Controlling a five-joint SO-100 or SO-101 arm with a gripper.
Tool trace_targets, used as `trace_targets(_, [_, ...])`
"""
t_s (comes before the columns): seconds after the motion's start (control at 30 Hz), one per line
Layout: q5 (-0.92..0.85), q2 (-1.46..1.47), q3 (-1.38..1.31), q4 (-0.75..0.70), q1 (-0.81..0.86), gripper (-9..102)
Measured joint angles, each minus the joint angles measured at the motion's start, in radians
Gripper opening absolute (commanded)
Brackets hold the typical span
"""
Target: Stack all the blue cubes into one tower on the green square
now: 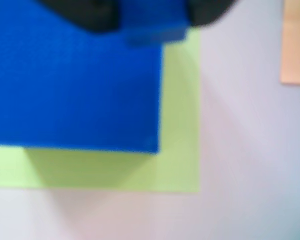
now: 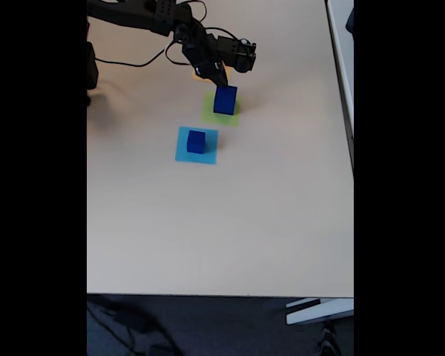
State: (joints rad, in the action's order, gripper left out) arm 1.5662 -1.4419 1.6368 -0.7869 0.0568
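Observation:
In the wrist view a large blue cube (image 1: 75,85) sits on the green square (image 1: 180,115), covering most of its left part. A smaller blue cube (image 1: 152,22) sits between my gripper's (image 1: 151,20) dark fingers (image 1: 90,15), which close on it at the large cube's far corner. Whether it rests on the large cube I cannot tell. In the fixed view the gripper (image 2: 217,78) hangs right over the blue stack (image 2: 225,100) on the green square (image 2: 210,113). Another blue cube (image 2: 196,141) stands on a light-blue patch (image 2: 184,152).
An orange square patch (image 1: 296,45) lies to the right of the green one in the wrist view. The arm (image 2: 133,15) reaches in from the top left of the fixed view, with cables behind it. The pale table (image 2: 230,237) ends at the right and front edges.

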Motion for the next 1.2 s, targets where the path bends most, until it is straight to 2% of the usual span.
trace_targets(0.2, [0.133, 0.0, -0.135, -0.14, -0.067, 0])
trace_targets(0.47, [0.376, 0.054, -0.161, -0.161, -0.212, 0])
trace_targets(0.83, [0.44, 0.091, -0.049, 0.064, -0.287, 0])
trace_targets(1.2, [0.439, 0.091, 0.087, 0.141, -0.284, 0])
